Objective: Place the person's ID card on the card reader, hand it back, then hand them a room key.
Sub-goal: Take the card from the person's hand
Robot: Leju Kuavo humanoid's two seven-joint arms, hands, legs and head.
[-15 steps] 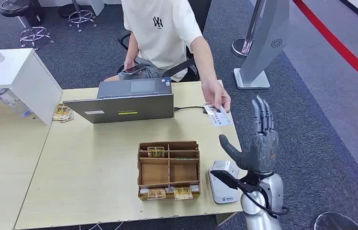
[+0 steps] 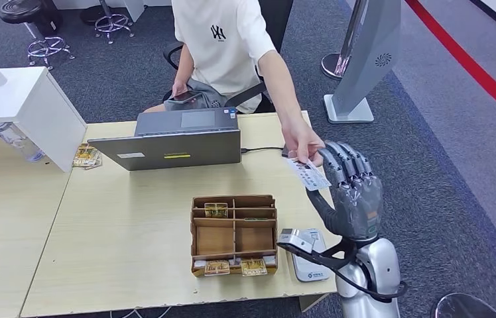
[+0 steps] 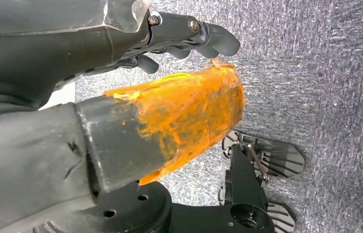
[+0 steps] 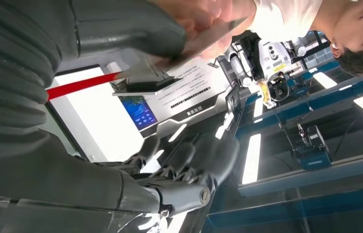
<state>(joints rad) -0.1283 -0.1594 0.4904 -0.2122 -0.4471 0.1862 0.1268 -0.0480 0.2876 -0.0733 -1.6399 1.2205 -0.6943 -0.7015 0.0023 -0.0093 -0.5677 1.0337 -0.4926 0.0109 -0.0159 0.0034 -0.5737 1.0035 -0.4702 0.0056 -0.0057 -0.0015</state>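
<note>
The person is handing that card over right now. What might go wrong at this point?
The ID card sits between the person's hand and the right robot hand, over the table near its right edge; if the person lets go before the robot hand grips, it could fall to the table or the floor. The curling fingers might also pinch the person's fingertips.

A reception or check-in desk in an office-like hall is suggested: a light wooden counter (image 2: 132,218) is set on grey carpet (image 2: 431,152) near a red barrier belt (image 2: 477,69). A laptop (image 2: 172,139), a card reader (image 2: 308,255) and a wooden card organiser (image 2: 234,233) are placed on it. A white kiosk stand (image 2: 365,53) and office stools (image 2: 109,23) are seen behind the seated person (image 2: 222,46).
</note>
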